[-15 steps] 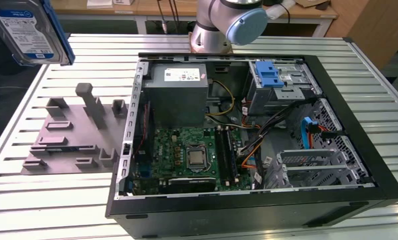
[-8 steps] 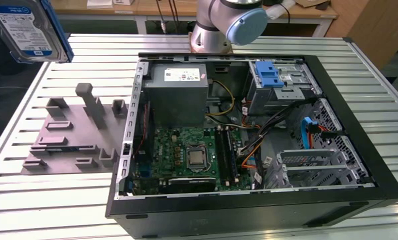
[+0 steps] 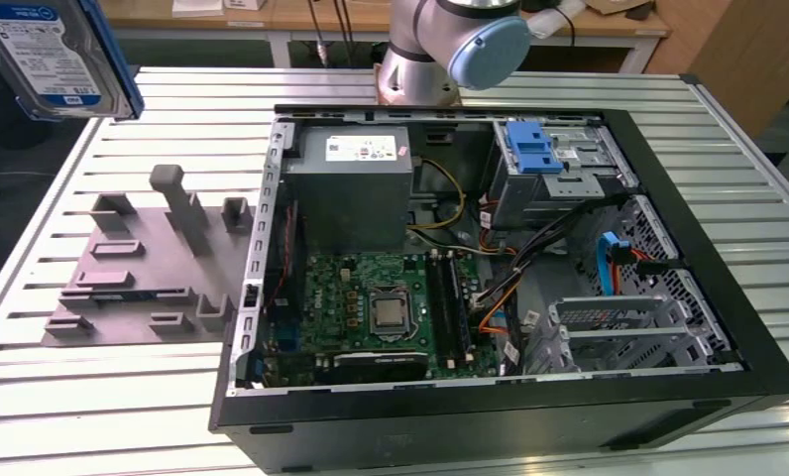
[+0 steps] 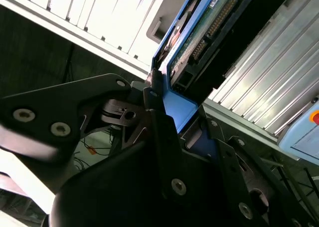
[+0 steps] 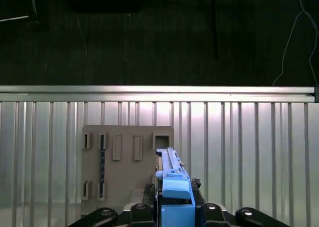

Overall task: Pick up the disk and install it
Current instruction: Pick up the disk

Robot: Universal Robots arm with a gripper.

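Gripper [image 5: 173, 193]: nearest the lens in both wrist views [image 4: 180, 119], black fingers [image 5: 148, 191] clenched on either side of the disk's blue bracket.
Disk [image 5: 172, 179]: held by the gripper, seen edge-on in the first wrist view; the second wrist view shows its circuit-board face and connector pins [image 4: 209, 22]. In the exterior view it hangs close to the camera at about ten o'clock of the frame [image 3: 51, 55], white-and-blue label facing out, clear of the table.
Fixture plate [image 5: 124, 162]: grey block with slots and upright posts, lying flat beyond the held disk; in the exterior view [image 3: 130, 268] it sits at nine o'clock from the computer case, just beside it.
Table [image 3: 104, 397]: ribbed aluminium slats, carrying plate and case.
Computer case [image 3: 712, 387]: black tower on its side, panel off, insides showing.
Power supply [image 3: 355, 188]: grey box with a white sticker, at eleven o'clock inside the case.
Motherboard [image 3: 382, 307]: green, at six o'clock from the power supply.
Blue latch [image 3: 533, 149]: on a grey metal cage, at one o'clock inside the case.
Arm [image 3: 448, 45]: base standing at twelve o'clock, behind the case.
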